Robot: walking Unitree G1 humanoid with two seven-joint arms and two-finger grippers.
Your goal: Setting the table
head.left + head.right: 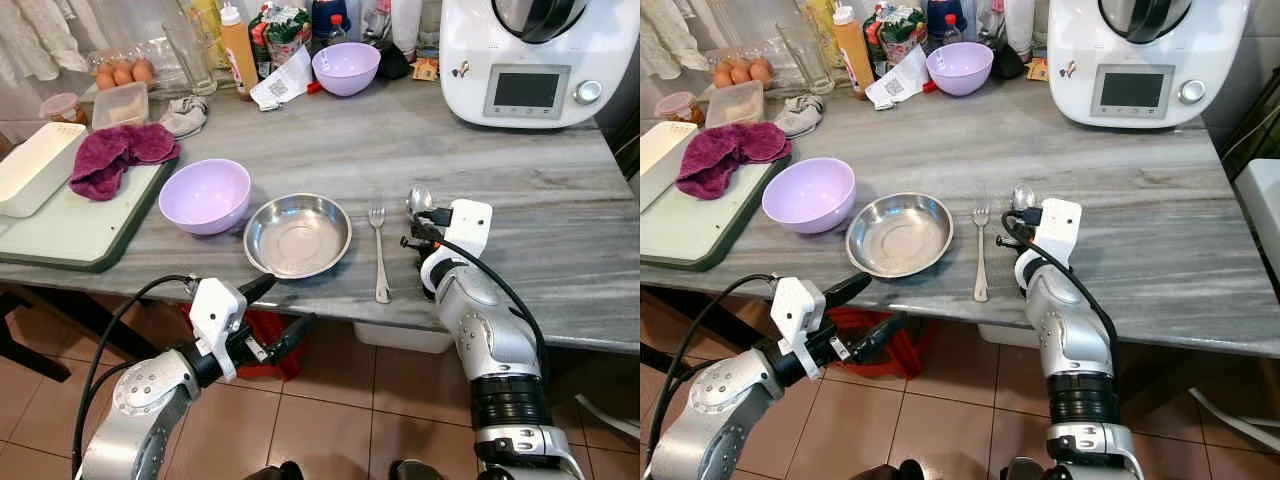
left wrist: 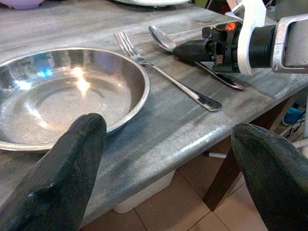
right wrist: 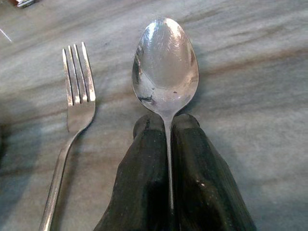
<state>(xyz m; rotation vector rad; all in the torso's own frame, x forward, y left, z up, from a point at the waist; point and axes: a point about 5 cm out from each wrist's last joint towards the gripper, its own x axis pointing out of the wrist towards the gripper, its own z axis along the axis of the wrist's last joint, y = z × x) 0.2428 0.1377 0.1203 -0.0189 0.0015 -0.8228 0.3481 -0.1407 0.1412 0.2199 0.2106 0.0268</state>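
The right gripper (image 3: pixel 169 159) pinches the spoon (image 3: pixel 166 67) by its handle, bowl flat on the grey table (image 1: pixel 300 150) just right of the fork (image 1: pixel 379 250), which lies beside the steel plate (image 1: pixel 297 235). Judged best: keep it parallel to the fork, then release straight (no twist). The left gripper (image 1: pixel 277 312), its 2 fingers spread and empty, hangs a little above the table's near edge.

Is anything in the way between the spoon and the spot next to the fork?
Nothing visible is. The right claw is shut on the spoon by its handle, already low over the bare table, just right of the fork. The metal bowl sits on the fork's other side, out of the way.
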